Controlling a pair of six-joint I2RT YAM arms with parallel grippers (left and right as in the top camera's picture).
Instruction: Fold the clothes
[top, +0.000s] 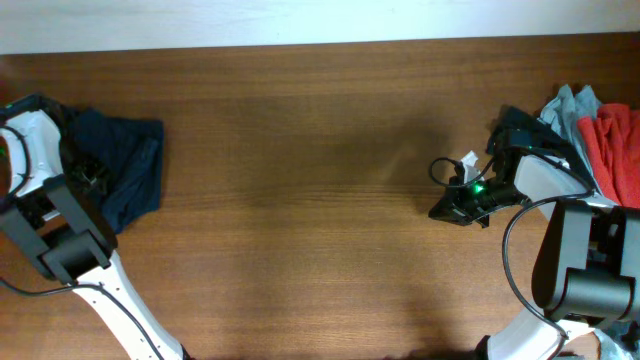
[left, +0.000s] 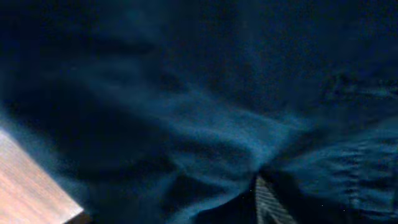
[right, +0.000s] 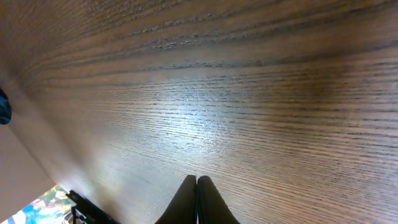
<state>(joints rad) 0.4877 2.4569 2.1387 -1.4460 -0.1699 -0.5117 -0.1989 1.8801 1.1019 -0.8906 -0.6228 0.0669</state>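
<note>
The left arm came up from the bottom left corner and bent back over the left end of the table. Its left gripper was low over the dark blue cloth. That cloth lay in a bunch near the left edge of the table. In the left wrist view the dark blue cloth filled almost all of the picture, very close and a bit blurry. Only a small corner of the table showed at the bottom left. I could not tell if the left gripper was spread or pressed together, as the cloth hid it.

The right arm rose from the bottom right and reached toward the middle of the table. Its right gripper pointed left and sat low over bare wood. A small green light glowed on it. In the right wrist view the right gripper had its two fingers pressed together with nothing between them.

A pile of clothes sat at the right edge of the table, behind the right arm. It had a red cloth and a light blue cloth in it.
</note>
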